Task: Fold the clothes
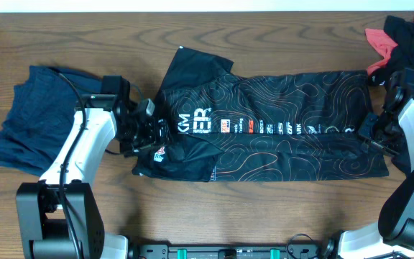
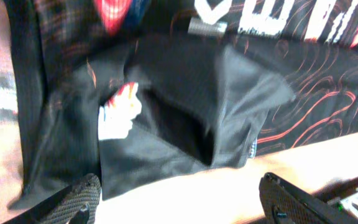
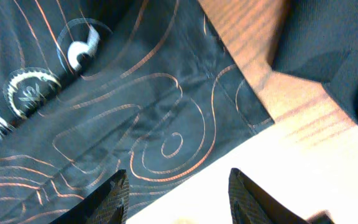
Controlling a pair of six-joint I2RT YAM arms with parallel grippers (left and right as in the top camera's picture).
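the table [image 1: 264,216] is bare brown wood, with free room along the near edge and across the far middle. the jersey [image 1: 286,137] lies flat across its centre as a long band, its long axis running left to right. judged from this, it is already folded lengthwise and the end-to-end fold is not yet done. a navy garment [image 1: 27,122] sits in a loose pile at the left, just beside the left arm. a black and coral garment [image 1: 401,36] is bunched at the far right corner, close to the jersey's right end.

each arm is at one end of the band. the left gripper [image 1: 149,137] hovers over the collar end, where a sleeve [image 1: 200,61] juts out toward the far side. its fingers are spread wide in the left wrist view, with nothing between them. the right gripper [image 1: 372,133] is over the hem end, its fingers also apart and empty, the hem corner [image 3: 253,118] just ahead of them. the coming fold likely turns on carrying one end along the long axis toward the other. the thin cloth could slip or drag.
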